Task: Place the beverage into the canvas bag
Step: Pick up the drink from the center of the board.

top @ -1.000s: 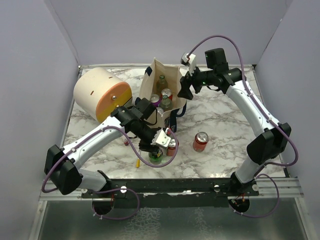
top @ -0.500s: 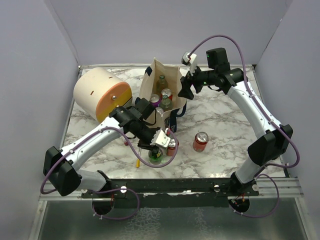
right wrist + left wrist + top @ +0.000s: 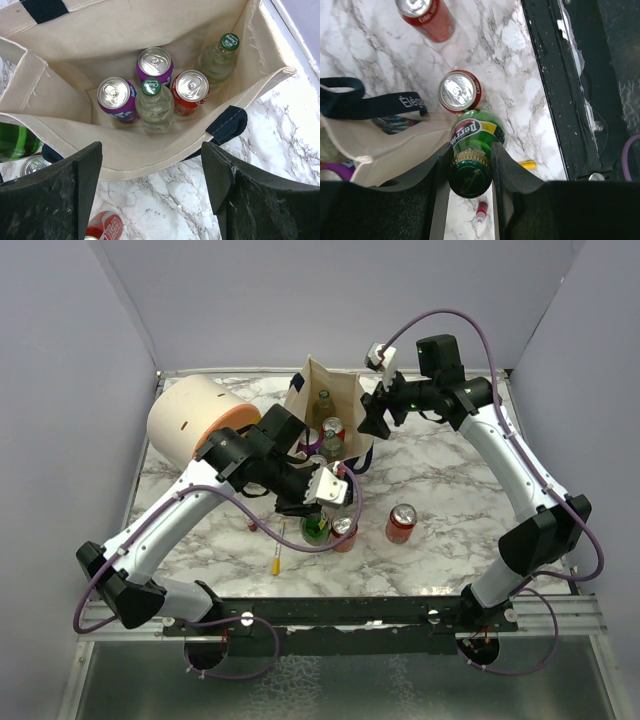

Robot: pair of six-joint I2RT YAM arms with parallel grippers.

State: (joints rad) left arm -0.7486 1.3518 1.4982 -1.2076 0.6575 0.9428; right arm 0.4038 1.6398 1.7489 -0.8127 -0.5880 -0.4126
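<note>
Green bottle (image 3: 476,131) gripped beside the canvas bag (image 3: 306,400)

The bottle is clamped at its neck by the partly closed left end effector (image 3: 469,151), low in the left wrist frame, just beside a red can (image 3: 460,91) on the marble surface (image 3: 512,75). The bag is seen upright at upper centre of the top frame; above its mouth the right end effector (image 3: 150,150) is held wide open and empty.

Your left arm (image 3: 165,528) and right arm (image 3: 507,448) wear white shells between bulky black joints. A purple cable (image 3: 440,313) loops loosely along each. On your right gripper (image 3: 150,155), the fingers (image 3: 55,200) are matte black with a rough, grainy surface.
</note>
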